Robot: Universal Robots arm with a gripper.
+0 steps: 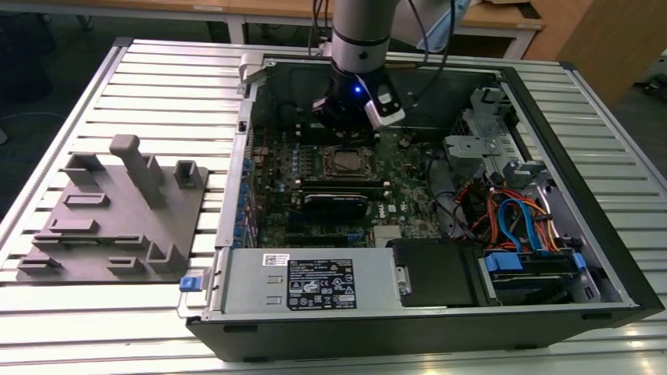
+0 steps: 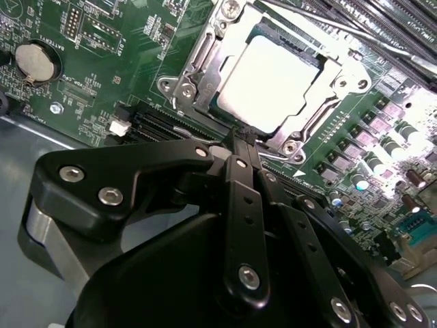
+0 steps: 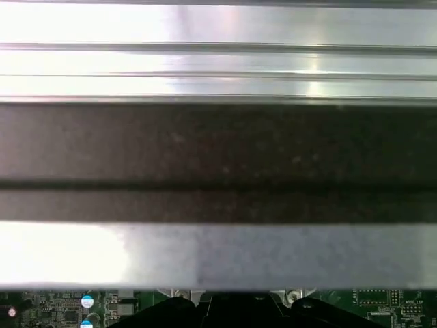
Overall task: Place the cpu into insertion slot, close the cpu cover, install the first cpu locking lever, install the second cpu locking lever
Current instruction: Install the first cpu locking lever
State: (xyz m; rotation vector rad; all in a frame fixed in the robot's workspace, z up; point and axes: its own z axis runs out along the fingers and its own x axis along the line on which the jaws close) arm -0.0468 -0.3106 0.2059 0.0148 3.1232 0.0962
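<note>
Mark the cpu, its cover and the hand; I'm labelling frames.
cpu (image 2: pixel 273 82): second wrist view, middle of its metal top.
cover (image 2: pixel 205 72): second wrist view, frame's side bar.
hand (image 2: pixel 239 140): second wrist view, fingertips.

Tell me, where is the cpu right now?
The cpu sits in the insertion slot on the green motherboard, just ahead of the gripper in the second wrist view.

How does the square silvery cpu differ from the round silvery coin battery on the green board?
The square silvery cpu is flat-topped with straight edges; the round silvery coin battery is a disc. The cpu looks clearly larger than the battery. The cpu sits inside the silvery metal cpu cover frame, while the battery sits in a black round holder off to the side. Both are shiny metal parts on the green motherboard.
</note>
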